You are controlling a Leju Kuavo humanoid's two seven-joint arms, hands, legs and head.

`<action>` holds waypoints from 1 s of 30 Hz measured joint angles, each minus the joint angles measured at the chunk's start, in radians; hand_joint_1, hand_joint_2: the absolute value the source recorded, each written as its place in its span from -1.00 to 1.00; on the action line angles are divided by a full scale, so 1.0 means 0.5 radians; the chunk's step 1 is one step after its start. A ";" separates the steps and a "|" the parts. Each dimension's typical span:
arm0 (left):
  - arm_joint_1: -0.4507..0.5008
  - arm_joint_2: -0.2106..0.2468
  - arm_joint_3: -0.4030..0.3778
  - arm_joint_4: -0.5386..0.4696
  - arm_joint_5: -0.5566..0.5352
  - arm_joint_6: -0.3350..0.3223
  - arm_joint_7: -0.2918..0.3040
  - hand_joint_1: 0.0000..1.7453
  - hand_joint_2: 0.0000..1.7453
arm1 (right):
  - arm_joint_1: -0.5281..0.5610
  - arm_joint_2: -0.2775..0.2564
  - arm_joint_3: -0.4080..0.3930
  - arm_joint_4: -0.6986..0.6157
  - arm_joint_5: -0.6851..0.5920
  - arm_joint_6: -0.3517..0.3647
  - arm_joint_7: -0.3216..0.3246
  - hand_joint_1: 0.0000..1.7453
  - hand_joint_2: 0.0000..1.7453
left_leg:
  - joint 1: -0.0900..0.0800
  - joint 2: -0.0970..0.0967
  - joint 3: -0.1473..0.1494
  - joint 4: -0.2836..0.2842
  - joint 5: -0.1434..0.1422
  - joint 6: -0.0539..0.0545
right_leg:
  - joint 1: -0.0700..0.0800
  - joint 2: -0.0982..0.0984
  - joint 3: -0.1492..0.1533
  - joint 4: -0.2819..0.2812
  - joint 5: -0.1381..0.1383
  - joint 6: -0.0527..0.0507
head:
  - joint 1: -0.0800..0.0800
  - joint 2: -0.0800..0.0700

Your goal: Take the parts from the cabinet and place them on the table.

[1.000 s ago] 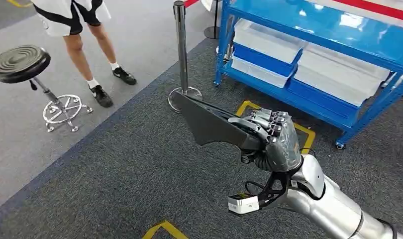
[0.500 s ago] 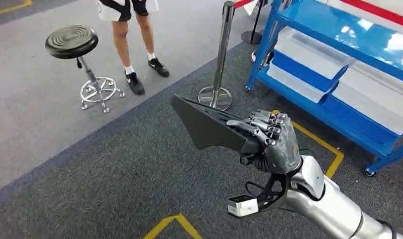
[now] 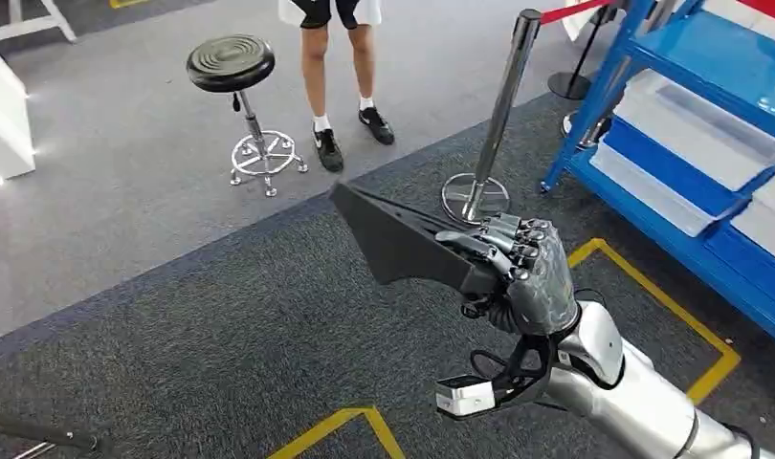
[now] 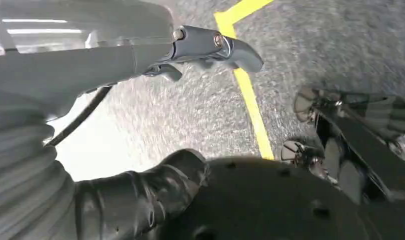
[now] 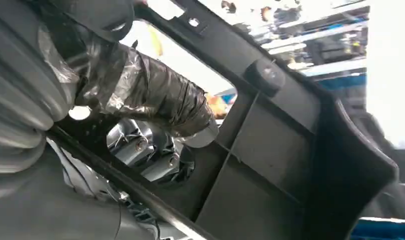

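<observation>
**Q:** What does the right robot hand (image 3: 518, 273) hold, and where does that put the task's thing?

**A:** Centre-right of the head view: its fingers are closed over one end of a flat dark plastic part (image 3: 398, 239), which juts toward the upper left of the frame, above the grey carpet (image 3: 221, 335). The part touches neither shelf nor floor. The right wrist view shows the thumb (image 5: 155, 100) pressed across the part's ribbed inner face (image 5: 270, 165), so the grasp is a clamp from both sides, judged suited to a thin panel that would otherwise pivot.

**Q:** Why is the part held out, edge-forward?

**A:** Probably to keep it apart from the robot's body and in the head camera's sight during transport. The blue cabinet (image 3: 690, 143), with white bins (image 3: 695, 129) on its shelves, lies at the right edge of the frame; no worktop can be made out, so placement is judged not yet begun.

**Q:** And the left robot hand (image 4: 200, 50)?

**A:** The left wrist view shows it hanging over carpet and a yellow floor line (image 4: 248, 90); nothing is seen in it, but how far its fingers are apart cannot be told.

**Q:** Any hazards?

**A:** A stanchion post (image 3: 498, 115), a stool (image 3: 232, 65) and a person's legs (image 3: 341, 72) stand in the upper part of the frame, near the projecting end.
</observation>
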 joint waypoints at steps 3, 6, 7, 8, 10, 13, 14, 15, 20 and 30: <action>0.013 0.032 0.008 0.000 0.028 -0.036 0.022 -1.00 1.00 | -0.038 0.054 0.054 0.003 0.055 0.053 0.011 1.00 1.00 | 0.017 0.026 -0.054 0.128 -0.001 -0.019 | 0.002 -0.101 -0.011 0.009 -0.004 0.001 | -0.001 0.000; 0.033 0.092 0.034 0.000 0.056 -0.111 0.047 -1.00 1.00 | -0.272 0.281 0.240 0.086 0.109 0.234 0.104 1.00 1.00 | 0.025 0.148 0.229 -0.361 0.197 -0.025 | 0.000 -0.152 -0.019 0.029 -0.013 0.009 | -0.001 0.000; 0.030 0.104 0.038 0.001 0.051 -0.127 0.050 -1.00 1.00 | -0.357 0.356 0.312 0.121 0.111 0.284 0.144 1.00 1.00 | 0.002 0.197 0.234 -0.396 0.165 -0.007 | 0.014 -0.157 -0.022 0.034 -0.016 0.020 | 0.000 0.000; 0.028 0.124 0.045 0.001 0.044 -0.135 0.052 -1.00 1.00 | -0.452 0.431 0.402 0.166 0.111 0.322 0.192 1.00 1.00 | 0.001 0.171 0.235 -0.408 0.184 0.012 | 0.011 -0.168 -0.025 0.034 -0.017 0.036 | 0.000 0.000; 0.033 0.146 0.051 0.001 0.036 -0.140 0.054 -1.00 1.00 | -0.561 0.531 0.501 0.203 0.111 0.339 0.234 1.00 1.00 | -0.008 0.120 0.221 -0.410 0.196 0.031 | 0.010 -0.218 -0.018 0.026 -0.014 0.056 | -0.001 0.000; 0.046 0.159 0.053 0.001 0.019 -0.143 0.056 -1.00 1.00 | -0.662 0.606 0.587 0.237 0.063 0.354 0.236 1.00 1.00 | 0.013 0.045 0.243 -0.462 0.235 0.076 | -0.005 -0.126 -0.029 0.097 -0.087 0.081 | 0.004 -0.001; 0.048 0.166 0.053 0.001 0.008 -0.140 0.062 -1.00 1.00 | -0.698 0.628 0.612 0.246 0.030 0.383 0.230 1.00 1.00 | 0.012 0.023 0.239 -0.462 0.238 0.081 | -0.010 -0.050 -0.094 0.234 -0.171 0.079 | 0.002 0.000; 0.053 0.169 0.053 0.001 0.002 -0.140 0.066 -1.00 1.00 | -0.730 0.654 0.640 0.260 0.014 0.414 0.230 1.00 1.00 | 0.009 -0.001 0.236 -0.461 0.239 0.082 | -0.009 -0.015 -0.177 0.407 -0.252 0.080 | 0.001 0.000; 0.064 0.172 0.052 0.001 -0.049 -0.169 0.088 -1.00 1.00 | -0.808 0.742 0.725 0.314 -0.059 0.547 0.215 1.00 1.00 | -0.005 -0.149 0.230 -0.438 0.237 0.081 | 0.005 0.026 -0.188 0.363 -0.098 0.052 | 0.002 0.000; 0.059 0.166 -0.005 0.001 -0.157 -0.191 0.213 -1.00 1.00 | -0.986 0.925 0.850 0.385 -0.049 0.664 0.256 1.00 1.00 | 0.016 0.004 0.029 -0.113 0.068 -0.025 | 0.018 0.006 0.001 -0.032 0.034 -0.037 | -0.005 0.000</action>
